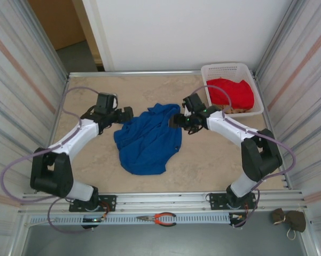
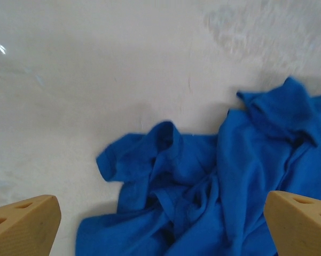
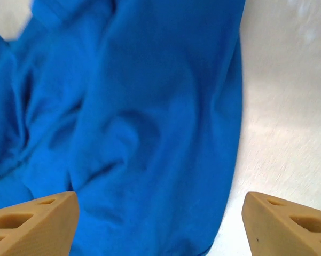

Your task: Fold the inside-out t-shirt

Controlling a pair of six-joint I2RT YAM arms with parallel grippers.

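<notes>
T-shirt [image 1: 148, 140] crumpled on the table [image 1: 203, 165], between the grippers. Left gripper [image 1: 128, 113] spread beside its left edge, right gripper [image 1: 174, 121] spread over its right edge, neither holding cloth. Likely posed to pull opposite sides flat.

Top camera: high, on the near side of the shirt [image 1: 148, 141], looking down over the whole desk [image 1: 203, 165]. Left wrist camera: low and close, left of the shirt, facing its crumpled edge. Right wrist camera: closer, above the shirt's right side, facing down. All three share the shirt.
</notes>
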